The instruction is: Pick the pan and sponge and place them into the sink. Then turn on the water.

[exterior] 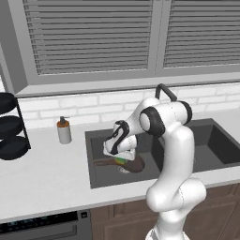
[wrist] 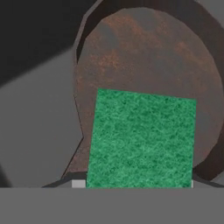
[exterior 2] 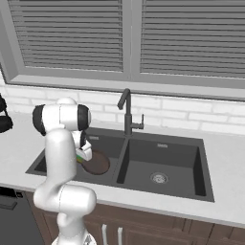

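Note:
The dark brown pan point(exterior: 135, 165) point(exterior 2: 97, 162) point(wrist: 148, 57) lies flat in the left basin of the dark grey sink point(exterior: 220, 145) point(exterior 2: 162, 162), with its handle point(exterior: 102, 162) pointing left. My gripper point(exterior: 121, 157) point(exterior 2: 82, 154) reaches down into that basin, just over the pan. It is shut on the green sponge point(wrist: 142, 138) point(exterior: 121, 161) point(exterior 2: 78, 157), whose yellow layer shows from the side. The sponge sits between my fingertips in the hand view. The dark faucet point(exterior 2: 126, 112) point(exterior: 165, 91) stands behind the divider. The water is out of view.
A soap dispenser point(exterior: 63, 131) stands on the counter left of the sink. Further left is a black rack point(exterior: 9, 126) holding dark dishes. The right basin has a round drain point(exterior 2: 159, 178). A tiled wall and a blinded window rise behind.

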### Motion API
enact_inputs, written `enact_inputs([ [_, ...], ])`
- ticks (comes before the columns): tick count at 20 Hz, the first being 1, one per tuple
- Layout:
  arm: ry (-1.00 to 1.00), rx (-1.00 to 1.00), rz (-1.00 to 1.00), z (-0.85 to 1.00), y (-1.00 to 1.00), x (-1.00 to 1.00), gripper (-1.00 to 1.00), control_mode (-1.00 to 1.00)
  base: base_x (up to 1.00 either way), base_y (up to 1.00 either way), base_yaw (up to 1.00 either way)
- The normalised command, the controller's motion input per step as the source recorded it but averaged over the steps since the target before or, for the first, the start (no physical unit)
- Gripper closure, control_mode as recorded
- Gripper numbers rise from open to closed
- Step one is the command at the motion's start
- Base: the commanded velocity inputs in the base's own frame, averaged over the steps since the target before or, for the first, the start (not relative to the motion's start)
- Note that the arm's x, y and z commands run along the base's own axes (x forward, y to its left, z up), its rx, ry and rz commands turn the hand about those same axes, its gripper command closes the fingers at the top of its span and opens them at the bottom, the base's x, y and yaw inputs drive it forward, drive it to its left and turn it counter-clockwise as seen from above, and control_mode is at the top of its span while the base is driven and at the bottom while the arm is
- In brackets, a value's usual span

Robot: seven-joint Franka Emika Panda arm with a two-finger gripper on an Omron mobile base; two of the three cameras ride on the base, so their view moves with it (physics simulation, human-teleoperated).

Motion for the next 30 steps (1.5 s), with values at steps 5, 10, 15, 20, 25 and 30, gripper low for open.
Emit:
enact_inputs([
  [5,0.0,0.0,0.0,-0.02,0.01,0.04,-1.0,-1.0,0.0,0.0,0.0],
  [10,0.01,0.0,0.0,0.23,0.0,-0.05,-1.0,-1.0,0.0,0.0,0.0],
  [15,0.0,0.01,0.0,0.35,-0.06,-0.11,-1.0,-1.0,0.0,0.0,0.0],
  [20,0.0,0.02,0.0,0.64,-0.18,-0.34,-1.0,-1.0,0.0,0.0,0.0],
  [25,-0.1,0.0,0.01,0.88,-0.02,-0.6,-1.0,-1.0,0.0,0.0,0.0],
  [30,-0.14,0.0,0.04,0.89,-0.06,-0.73,-1.0,-1.0,0.0,0.0,0.0],
])
